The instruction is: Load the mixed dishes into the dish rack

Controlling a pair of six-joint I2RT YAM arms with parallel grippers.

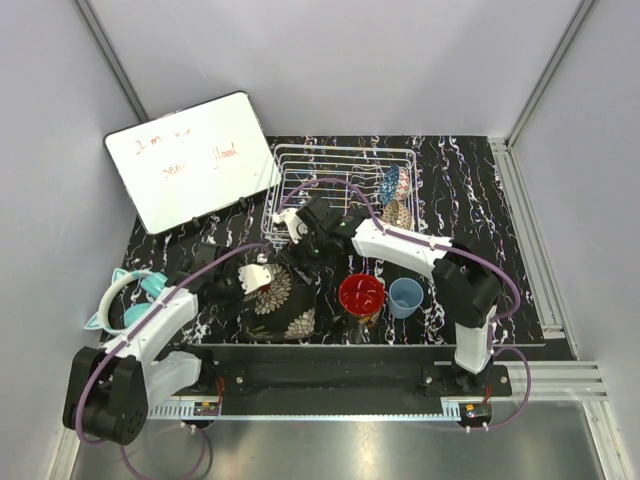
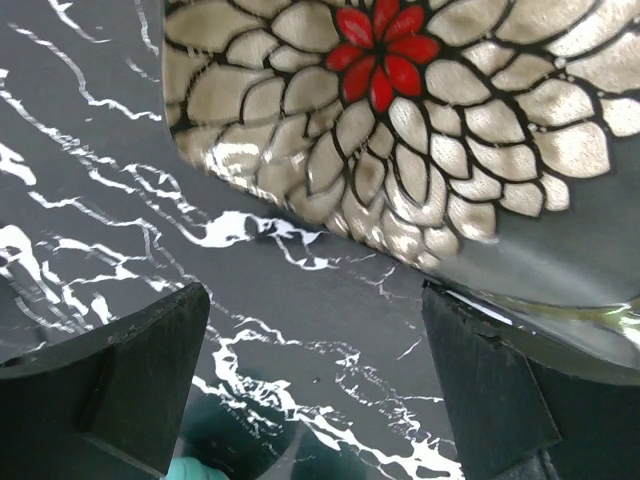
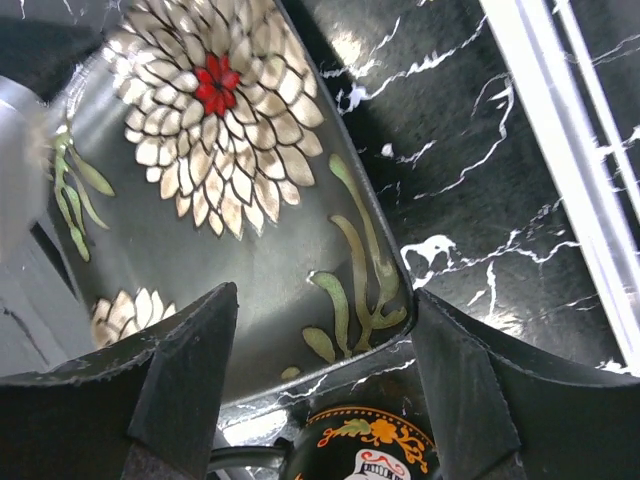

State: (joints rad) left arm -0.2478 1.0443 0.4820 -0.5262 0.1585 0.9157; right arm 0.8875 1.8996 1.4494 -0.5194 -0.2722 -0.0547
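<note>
- Two pieces already stand in the dish rack (image 1: 340,152), upper centre of the top view: the blue patterned bowl (image 1: 392,184) and, just below it, the yellow-and-dark plate (image 1: 398,212).
- By the look of it, the floral dish (image 1: 285,310), red bowl (image 1: 361,293) and pale blue cup (image 1: 406,296) remain to load. All sit on the worktop (image 1: 470,200), lower centre.
- The left claw (image 2: 315,300) is spread wide and holds nothing. The floral dish's rim lies close to the finger at frame right.
- The right claw (image 3: 325,300) gapes above the same dish, gripping nothing.
- The right wrist view alone plainly shows the black-orange mug (image 3: 372,452), bottom centre. Only the top view shows most of the rack.
</note>
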